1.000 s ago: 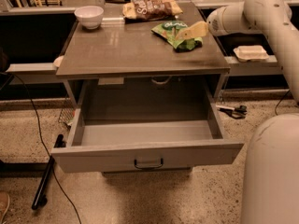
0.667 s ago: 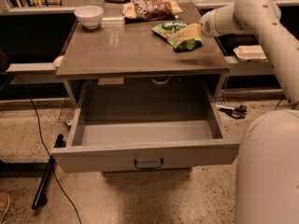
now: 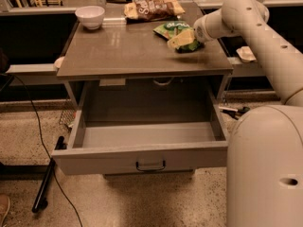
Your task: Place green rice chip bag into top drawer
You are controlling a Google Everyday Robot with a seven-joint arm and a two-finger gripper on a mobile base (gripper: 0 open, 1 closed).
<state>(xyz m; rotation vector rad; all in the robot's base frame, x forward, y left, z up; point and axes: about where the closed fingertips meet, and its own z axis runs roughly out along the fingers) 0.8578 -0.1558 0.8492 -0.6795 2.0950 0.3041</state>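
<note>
The green rice chip bag lies on the desk, toward its back right corner, crinkled and partly covered by the claw that sits right over its near right part. The claw's pale yellowish fingers reach the bag from the right at the end of the white arm, which stretches in from the right edge of the view; I cannot tell how far apart the fingers stand, but they do not yet have hold of the bag. Just behind the green bag, at the back edge of the desk, lies a brown and tan snack bag. A white bowl stands upright at the back left corner, well apart from both bags. Below the desk surface the top drawer is pulled out wide, its grey inside bare to view and its flat front panel carrying a small dark handle at the centre. A black cable trails over the speckled floor on the left, and the robot's large white body fills the lower right.
</note>
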